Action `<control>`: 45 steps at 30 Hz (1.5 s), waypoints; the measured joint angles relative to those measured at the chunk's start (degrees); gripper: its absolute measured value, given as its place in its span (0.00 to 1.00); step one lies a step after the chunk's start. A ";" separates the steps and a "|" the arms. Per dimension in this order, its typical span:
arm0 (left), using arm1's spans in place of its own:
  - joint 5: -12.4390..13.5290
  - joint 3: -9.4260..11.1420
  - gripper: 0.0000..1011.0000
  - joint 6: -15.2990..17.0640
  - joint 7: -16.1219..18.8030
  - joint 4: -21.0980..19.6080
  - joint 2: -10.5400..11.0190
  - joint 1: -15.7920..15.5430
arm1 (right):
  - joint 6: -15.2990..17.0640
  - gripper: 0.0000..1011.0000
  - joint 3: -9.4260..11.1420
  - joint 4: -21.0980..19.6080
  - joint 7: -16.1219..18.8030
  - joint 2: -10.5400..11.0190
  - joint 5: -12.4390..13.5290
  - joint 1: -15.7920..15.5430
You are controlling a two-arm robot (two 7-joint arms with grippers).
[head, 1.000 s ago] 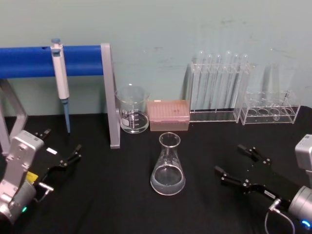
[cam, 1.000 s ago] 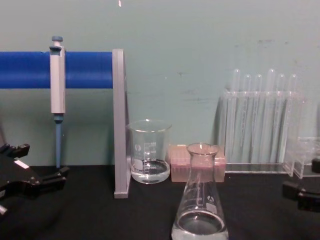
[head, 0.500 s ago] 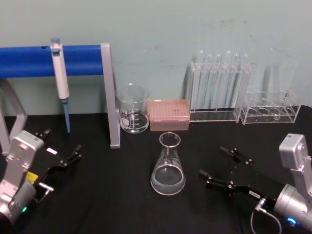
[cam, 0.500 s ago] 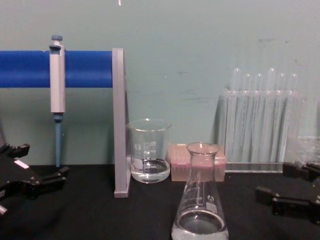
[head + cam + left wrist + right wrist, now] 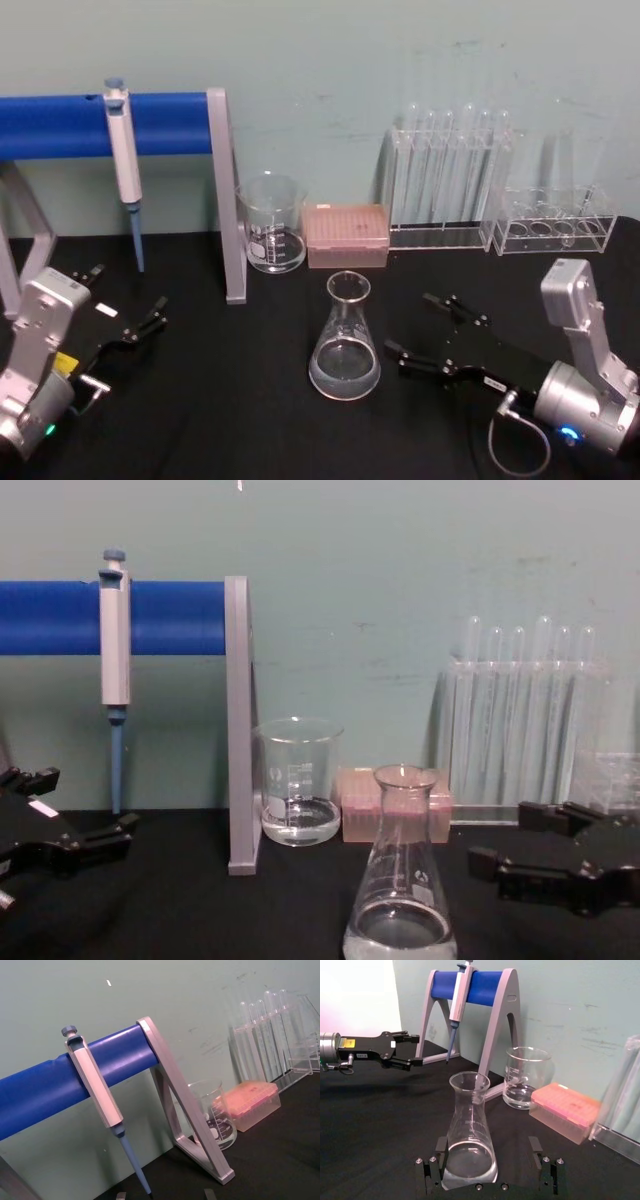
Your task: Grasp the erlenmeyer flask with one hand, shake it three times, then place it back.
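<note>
The task is at the reach-in, with nothing grasped yet. The clear glass conical flask [image 5: 345, 345] stands upright on the black desk [image 5: 240, 410], in front of the straight-walled glass beaker [image 5: 271, 235] and the pink lidded box [image 5: 345, 235]. A shallow pool of clear liquid sits in its wide base.

The right claw [image 5: 409, 323] is low over the desk just to the flask's right, its two black fingers spread wide apart and pointed at the flask. In the head view the nearer fingertip lies close beside the rim of the base without touching it. The right wrist view looks straight along the open fingers, and the flask sits left of centre in the gap ahead of them, but the line of approach looks good. In the chest view the fingers are level with the upper half of the cone.

The next move probably calls for a short push toward the flask until the fingers straddle it, then a firm close. The sloped, smooth glass could slip, so a hold higher up toward the narrow neck may be safer.

The left claw [image 5: 128, 292] sits parked at the desk's left side, fingers apart and empty.
</note>
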 joint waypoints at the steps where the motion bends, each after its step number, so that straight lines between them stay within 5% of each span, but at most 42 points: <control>1: 0.00 0.00 0.99 0.00 0.00 0.00 0.00 0.00 | 0.01 0.99 -0.11 0.33 0.20 -0.18 -0.01 0.30; 45: 0.00 0.00 0.99 0.00 0.00 0.00 0.00 0.00 | -2.33 0.99 -5.44 13.23 8.65 -5.97 2.32 12.29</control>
